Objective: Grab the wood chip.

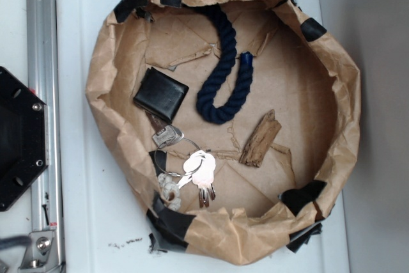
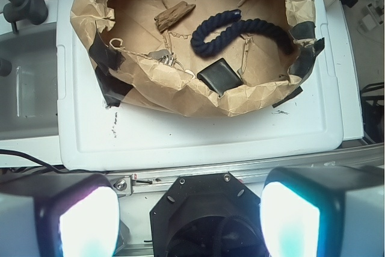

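The wood chip (image 1: 261, 139) is a rough brown chunk lying on the floor of the brown paper basket (image 1: 105, 62), right of the keys (image 1: 201, 174). The wrist view shows the wood chip (image 2: 174, 15) at the far side of the basket (image 2: 180, 97). My gripper (image 2: 189, 221) hangs well back from the basket, above the black robot base (image 2: 204, 215). Its two pale fingertips (image 2: 87, 221) stand wide apart with nothing between them. The gripper does not show in the exterior view.
Inside the basket also lie a dark blue rope (image 1: 223, 71), a black wallet (image 1: 160, 94) and a key fob (image 1: 166, 137). The basket sits on a white lid (image 1: 83, 222). A metal rail (image 1: 41, 43) and the black base (image 1: 19, 139) lie to the left.
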You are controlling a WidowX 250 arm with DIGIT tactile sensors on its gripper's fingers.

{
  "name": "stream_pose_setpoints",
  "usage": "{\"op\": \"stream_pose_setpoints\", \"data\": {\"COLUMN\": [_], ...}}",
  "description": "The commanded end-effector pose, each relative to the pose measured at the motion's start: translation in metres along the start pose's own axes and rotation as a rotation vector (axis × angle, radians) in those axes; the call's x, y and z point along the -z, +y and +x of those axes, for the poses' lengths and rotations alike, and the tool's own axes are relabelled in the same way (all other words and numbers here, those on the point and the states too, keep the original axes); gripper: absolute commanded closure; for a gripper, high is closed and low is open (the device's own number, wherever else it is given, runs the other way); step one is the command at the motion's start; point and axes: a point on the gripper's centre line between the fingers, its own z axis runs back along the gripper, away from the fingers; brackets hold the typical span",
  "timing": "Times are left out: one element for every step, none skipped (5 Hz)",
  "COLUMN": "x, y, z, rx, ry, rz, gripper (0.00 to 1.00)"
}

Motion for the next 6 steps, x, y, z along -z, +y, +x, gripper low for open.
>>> {"op": "stream_pose_setpoints", "data": {"x": [0.000, 0.052, 0.086, 0.107, 0.131, 0.157], "y": [0.000, 0.031, 0.039, 0.043, 0.041, 0.015], "z": [0.000, 0.038, 0.065, 0.106, 0.140, 0.173], "rx": [0.000, -0.087, -0.367, -0.632, -0.722, -0.729], "ry": [0.000, -0.177, -0.136, -0.210, -0.102, -0.091], "rz": [0.000, 0.228, 0.088, -0.044, -0.021, -0.095], "gripper": [0.00, 0.00, 0.00, 0.00, 0.00, 0.00]}}
